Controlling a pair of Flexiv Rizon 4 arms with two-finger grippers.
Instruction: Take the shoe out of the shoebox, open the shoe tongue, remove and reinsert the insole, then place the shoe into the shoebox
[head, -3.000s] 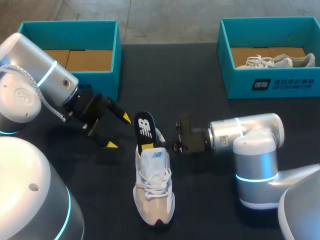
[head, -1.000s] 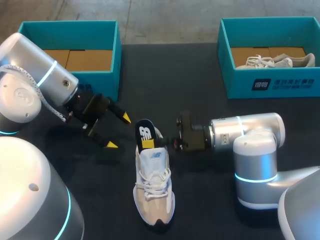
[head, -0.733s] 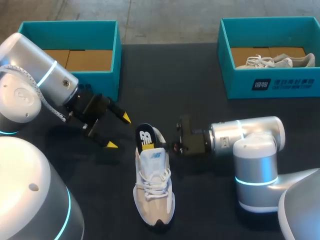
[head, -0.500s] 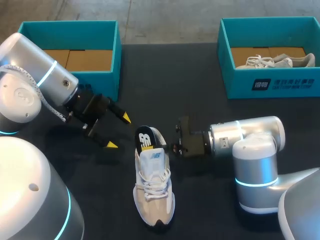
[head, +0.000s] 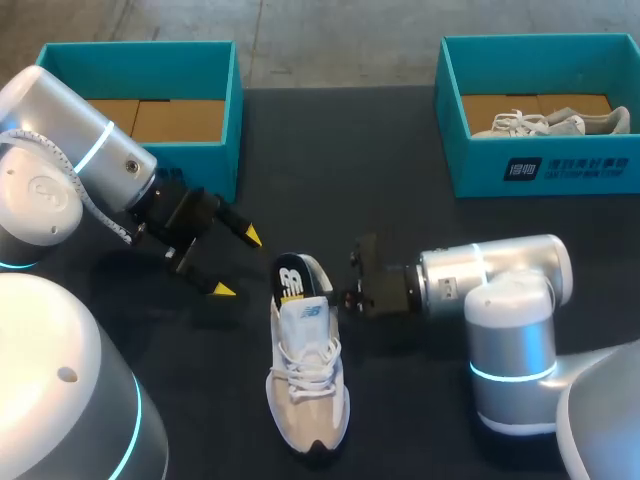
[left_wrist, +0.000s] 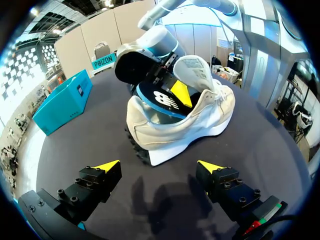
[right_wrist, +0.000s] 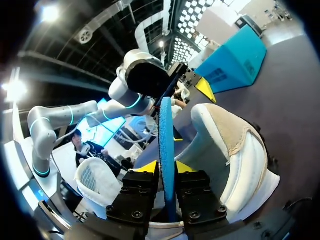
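Observation:
A white and beige shoe (head: 307, 385) lies on the dark table, toe toward me, heel toward the boxes. Its dark insole (head: 291, 279) stands slanted out of the heel opening, lower part inside the shoe. My right gripper (head: 340, 290) is at the heel's right side; in the right wrist view its fingers (right_wrist: 167, 167) press the insole's (right_wrist: 166, 135) edge from both sides beside the shoe (right_wrist: 235, 145). My left gripper (head: 237, 263) hangs open left of the heel; its wrist view has the shoe (left_wrist: 180, 120) ahead of its gripper (left_wrist: 159, 167), nothing between the fingers.
A teal shoebox (head: 200, 150) with a brown cardboard floor stands at the back left, behind my left arm. Another teal box (head: 540, 165) at the back right holds a second pale shoe (head: 550, 122).
The insole has sunk lower into the shoe's heel, and my right gripper has shifted slightly left and down with it. The left arm has kept still.

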